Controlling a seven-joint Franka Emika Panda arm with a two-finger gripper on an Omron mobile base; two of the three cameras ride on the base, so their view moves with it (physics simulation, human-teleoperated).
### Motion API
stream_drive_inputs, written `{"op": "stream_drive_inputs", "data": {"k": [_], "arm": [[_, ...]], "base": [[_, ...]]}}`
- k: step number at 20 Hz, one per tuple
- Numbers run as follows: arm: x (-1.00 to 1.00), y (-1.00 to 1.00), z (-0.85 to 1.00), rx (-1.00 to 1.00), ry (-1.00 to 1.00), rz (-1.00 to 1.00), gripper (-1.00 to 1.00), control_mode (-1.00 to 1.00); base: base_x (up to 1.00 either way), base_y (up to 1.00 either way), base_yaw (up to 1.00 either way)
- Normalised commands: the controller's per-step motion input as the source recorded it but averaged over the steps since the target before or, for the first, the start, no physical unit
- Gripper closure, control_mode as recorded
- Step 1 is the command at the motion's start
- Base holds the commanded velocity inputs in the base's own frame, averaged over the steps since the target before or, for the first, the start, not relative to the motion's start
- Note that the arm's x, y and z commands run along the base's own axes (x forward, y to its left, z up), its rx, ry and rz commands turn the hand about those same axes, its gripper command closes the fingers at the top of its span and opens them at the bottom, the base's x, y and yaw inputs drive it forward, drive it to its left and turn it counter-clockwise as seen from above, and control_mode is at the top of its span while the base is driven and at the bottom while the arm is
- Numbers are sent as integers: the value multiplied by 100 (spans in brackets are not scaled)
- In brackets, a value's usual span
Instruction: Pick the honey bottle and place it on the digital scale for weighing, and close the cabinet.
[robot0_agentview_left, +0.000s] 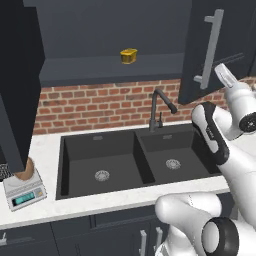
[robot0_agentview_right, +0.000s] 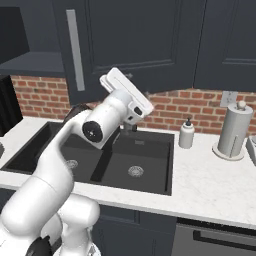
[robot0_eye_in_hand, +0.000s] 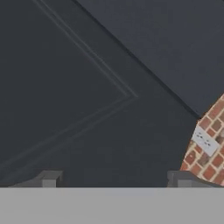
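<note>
far left: one honey bottle (robot0_agentview_left: 25, 170) sits on one digital scale (robot0_agentview_left: 24, 192). mid: one yellow box (robot0_agentview_left: 128, 55) on the shelf, one sink w/ 2 bowls (robot0_agentview_left: 135, 159). right: cabinet (robot0_agentview_left: 212, 47) door half open. gripper (robot0_eye_in_hand: 114, 178) fingers wide apart, holding nothing.

The arm reaches up, its hand (robot0_eye_in_hand: 114, 180) spread wide open.
</note>
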Motion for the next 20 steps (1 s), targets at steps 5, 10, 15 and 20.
{"op": "stream_drive_inputs", "data": {"k": [5, 10, 15, 20], "arm": [[81, 5, 0, 0, 14, 0, -100, -100], [76, 9, 0, 0, 10, 0, -100, -100], [67, 11, -5, 0, 1, 0, -100, -100], [68, 5, -8, 0, 1, 0, -100, -100]], "base": [[0, 0, 0], [0, 0, 0], [0, 0, 0], [0, 0, 0]]}}
